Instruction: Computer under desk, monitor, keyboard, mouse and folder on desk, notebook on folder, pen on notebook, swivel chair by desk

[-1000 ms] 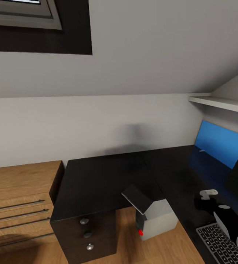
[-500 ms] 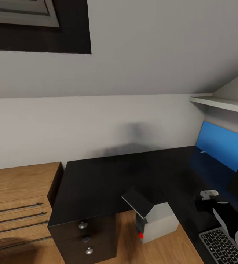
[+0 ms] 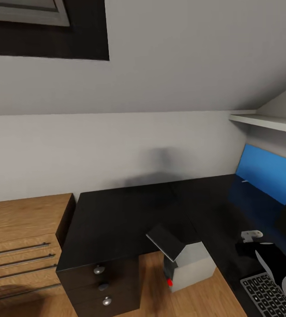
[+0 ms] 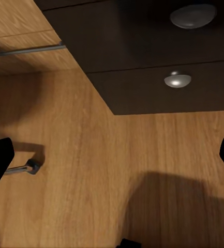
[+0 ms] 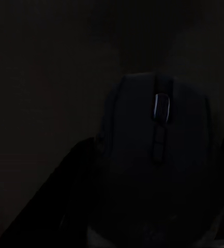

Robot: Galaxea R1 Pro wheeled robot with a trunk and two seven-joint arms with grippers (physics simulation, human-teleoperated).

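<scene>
Black mouse [image 5: 155,155] on black desk [image 3: 116,220] — computer [image 3: 189,264] beneath

Head view: evenly and softly lit, sharp throughout, with a diffuse grey shadow on the pale grey wall [image 3: 160,88] above the far edge of the long black desk top [image 3: 116,220], whose matte surface swallows detail but carries a faint blue reflection near the bright-blue flat panel [image 3: 268,174] at right. Left wrist view: warm, moderately lit light wood plank floor [image 4: 91,155] crossed by broad soft-edged shadows, small highlights on the round silver knobs [image 4: 177,80]. Right wrist view: nearly black and underexposed, the small black oval mouse [image 5: 155,155] barely separable from its surroundings, only its scroll wheel catching a thin glint.
</scene>
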